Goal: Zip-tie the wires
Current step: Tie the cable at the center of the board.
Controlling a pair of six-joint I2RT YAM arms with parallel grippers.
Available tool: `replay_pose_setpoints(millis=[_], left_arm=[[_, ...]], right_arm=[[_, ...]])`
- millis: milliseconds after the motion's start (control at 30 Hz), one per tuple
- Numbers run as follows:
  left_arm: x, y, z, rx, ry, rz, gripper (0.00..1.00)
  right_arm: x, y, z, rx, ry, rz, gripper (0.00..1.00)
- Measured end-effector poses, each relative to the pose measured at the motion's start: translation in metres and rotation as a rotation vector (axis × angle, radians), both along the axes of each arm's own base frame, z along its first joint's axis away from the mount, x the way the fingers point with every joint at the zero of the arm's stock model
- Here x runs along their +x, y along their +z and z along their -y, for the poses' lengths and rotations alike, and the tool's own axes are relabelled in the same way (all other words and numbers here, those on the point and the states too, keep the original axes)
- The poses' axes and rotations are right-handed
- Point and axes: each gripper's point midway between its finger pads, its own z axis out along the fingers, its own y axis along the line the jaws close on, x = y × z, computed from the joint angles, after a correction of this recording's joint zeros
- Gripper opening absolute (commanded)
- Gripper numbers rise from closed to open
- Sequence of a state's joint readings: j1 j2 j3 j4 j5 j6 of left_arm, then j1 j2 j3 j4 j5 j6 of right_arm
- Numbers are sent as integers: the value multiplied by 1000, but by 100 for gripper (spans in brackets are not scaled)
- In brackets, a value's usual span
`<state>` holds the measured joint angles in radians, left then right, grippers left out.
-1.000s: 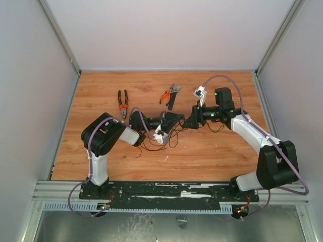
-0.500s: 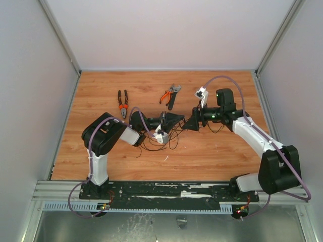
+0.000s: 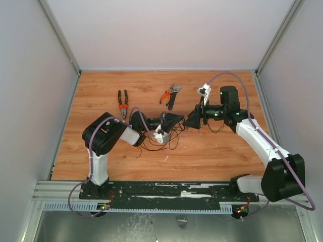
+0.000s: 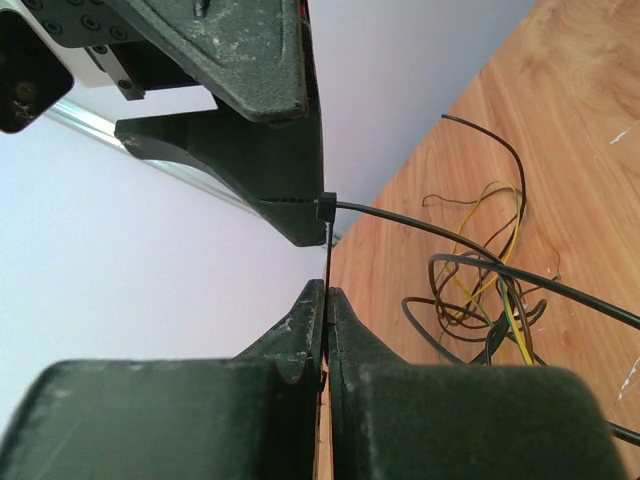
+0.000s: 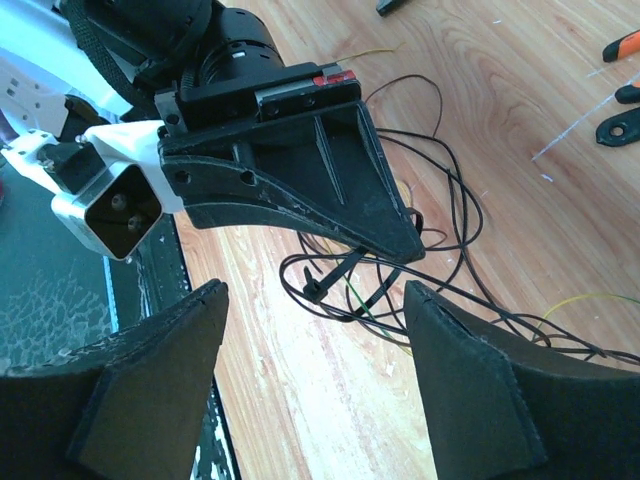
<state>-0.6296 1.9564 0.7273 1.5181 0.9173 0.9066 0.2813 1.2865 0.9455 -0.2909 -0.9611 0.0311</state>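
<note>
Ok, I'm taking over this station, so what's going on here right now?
The left gripper is shut on a black zip tie, holding it over the tangle of thin wires on the wooden table. The right gripper is open and faces it closely, with the tie's head just in front of it, not gripped. Whether the tie goes around the wires cannot be told.

A robotics lab cell is indicated: a wooden surface (image 3: 212,151) is enclosed by plain white panels (image 3: 166,30) and metal posts (image 3: 59,35), the left arm (image 3: 108,136) and right arm (image 3: 257,141) are bolted to a metal rail (image 3: 60,194), and pliers (image 3: 122,103) are laid out.
</note>
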Motion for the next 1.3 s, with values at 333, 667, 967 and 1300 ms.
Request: replay_pose_setpoints(millis=[333, 667, 967, 1300], left_arm=[[2, 0, -1, -1, 4, 1, 0], [2, 0, -2, -3, 4, -7, 0], [2, 0, -2, -3, 3, -10, 0], [2, 0, -2, -4, 2, -12, 0]], right_arm=[[-2, 10, -11, 31, 31, -1, 52], [-3, 6, -15, 28, 40, -20, 38], [-3, 6, -15, 27, 39, -19, 28], [-2, 5, -15, 23, 33, -20, 18]])
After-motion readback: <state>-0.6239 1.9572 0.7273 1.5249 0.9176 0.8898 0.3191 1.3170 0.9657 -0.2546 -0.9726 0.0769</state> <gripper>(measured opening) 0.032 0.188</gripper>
